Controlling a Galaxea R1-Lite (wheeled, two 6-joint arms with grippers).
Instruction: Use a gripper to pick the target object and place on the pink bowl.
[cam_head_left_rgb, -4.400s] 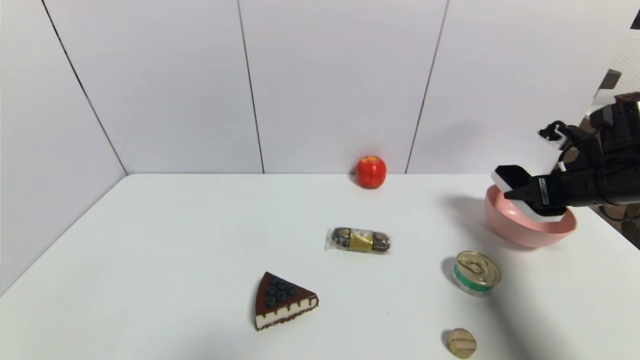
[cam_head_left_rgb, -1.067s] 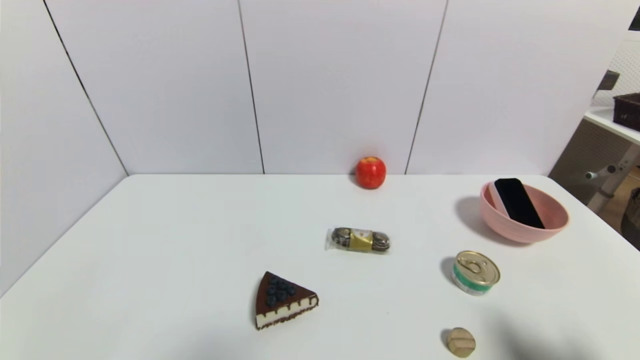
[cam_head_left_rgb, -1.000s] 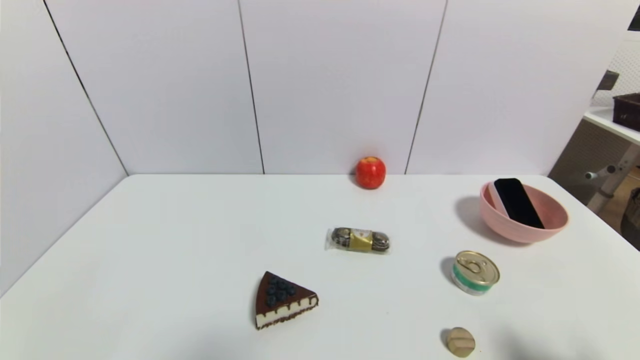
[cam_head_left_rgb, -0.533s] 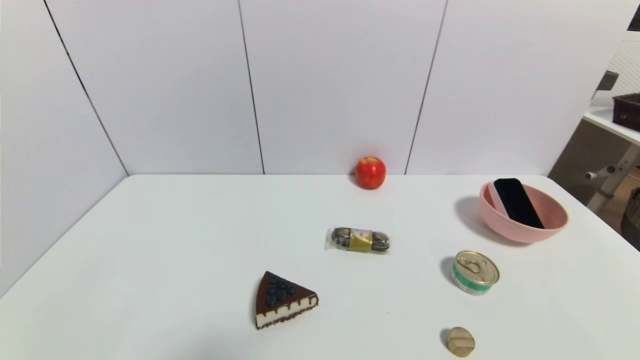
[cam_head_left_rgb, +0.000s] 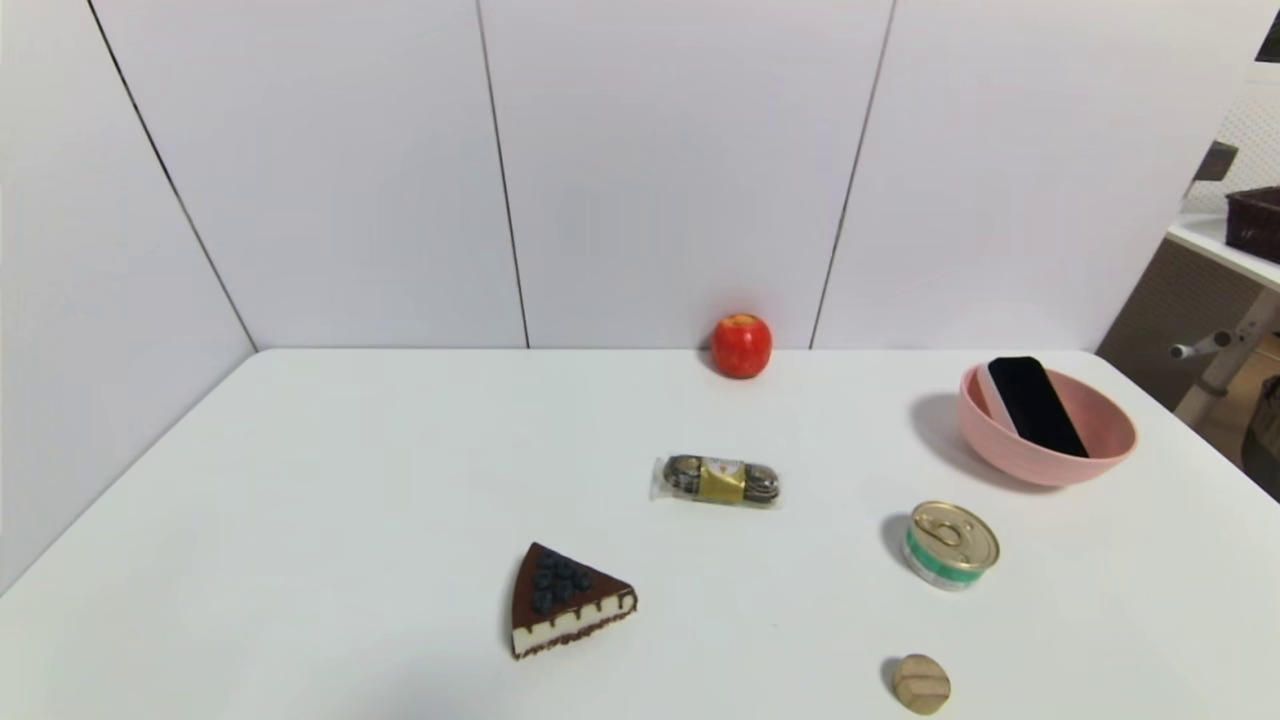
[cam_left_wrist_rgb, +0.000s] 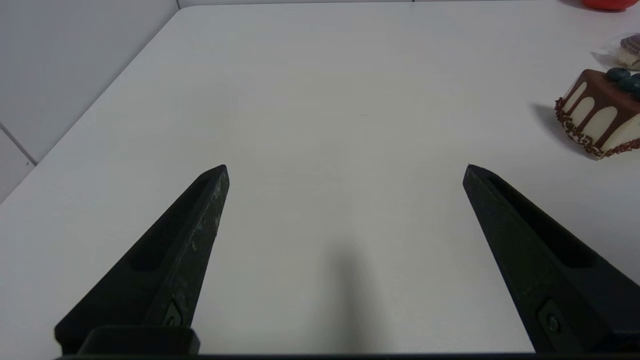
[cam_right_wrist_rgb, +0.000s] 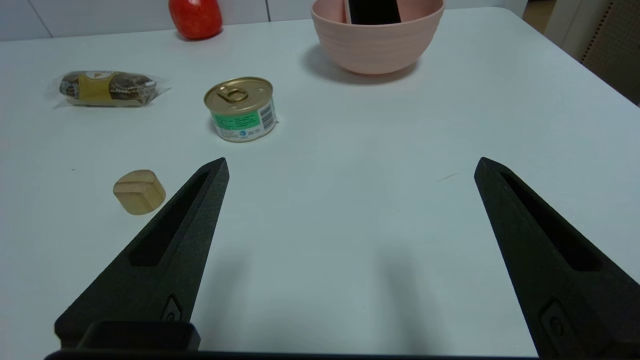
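the target object lies tilted inside the pink bowl, black face up, at the table's far right. i see my right gripper spread wide and holding nothing, low over bare table on the near side of the tin can. my left gripper is equally wide and empty, near the cake slice. neither gripper appears from the head camera.
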